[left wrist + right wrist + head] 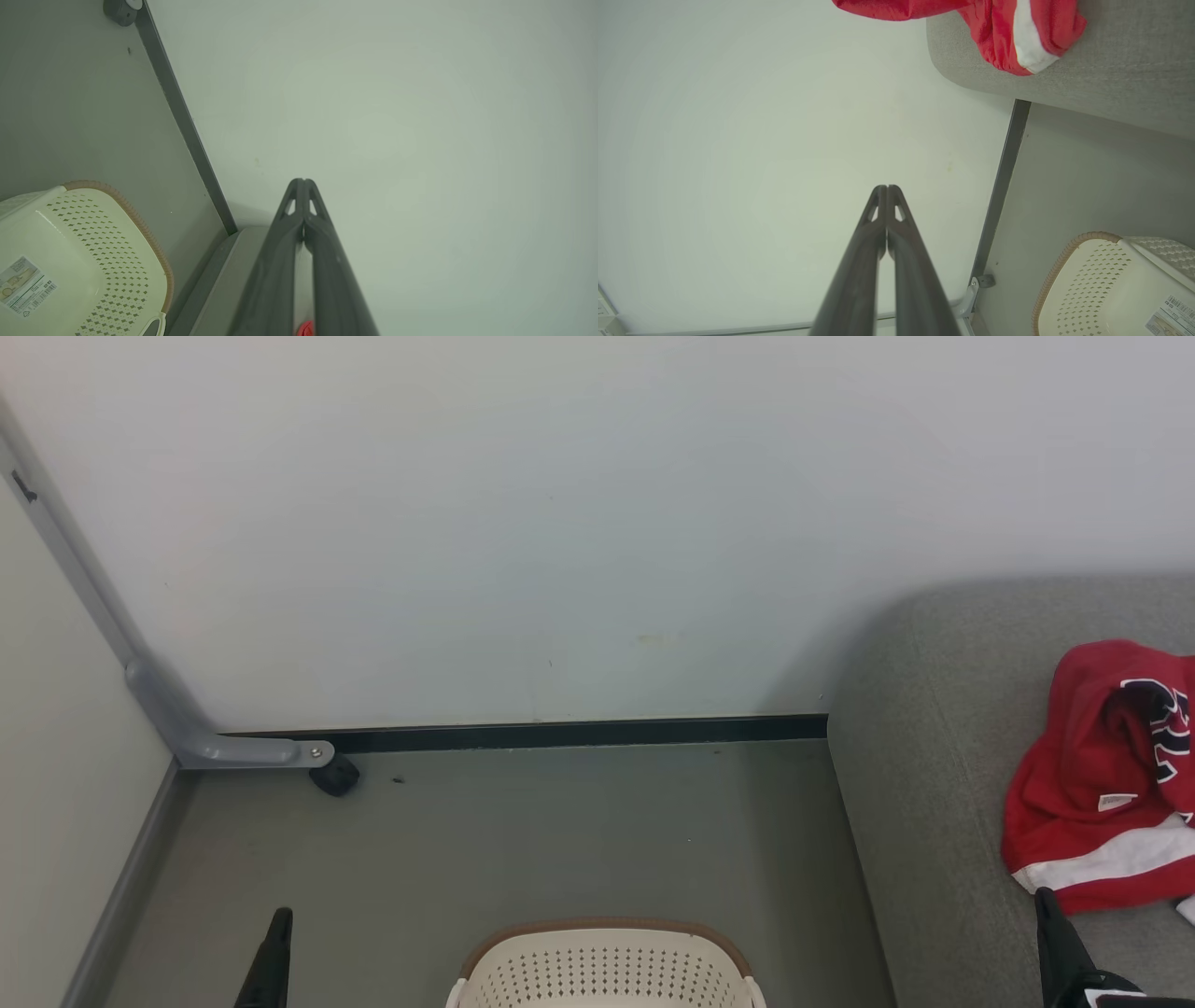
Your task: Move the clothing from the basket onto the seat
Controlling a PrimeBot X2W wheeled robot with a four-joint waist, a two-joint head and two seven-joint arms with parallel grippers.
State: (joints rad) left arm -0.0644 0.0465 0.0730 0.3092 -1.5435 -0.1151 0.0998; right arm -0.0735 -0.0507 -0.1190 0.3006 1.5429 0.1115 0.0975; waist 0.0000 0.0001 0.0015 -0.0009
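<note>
Since the grey sofa seat [934,756] spreads ahead of my right gripper [1046,905], that arm is nearer. The cream laundry basket [597,971] sits between it and my left gripper [280,924]. A red garment [1092,784] lies on the seat just ahead. Both grippers are closed and empty.

left jaws — two long dark-grey tapering fingers [275,261] | right jaws — same, slotted fingertips [879,193]
</note>
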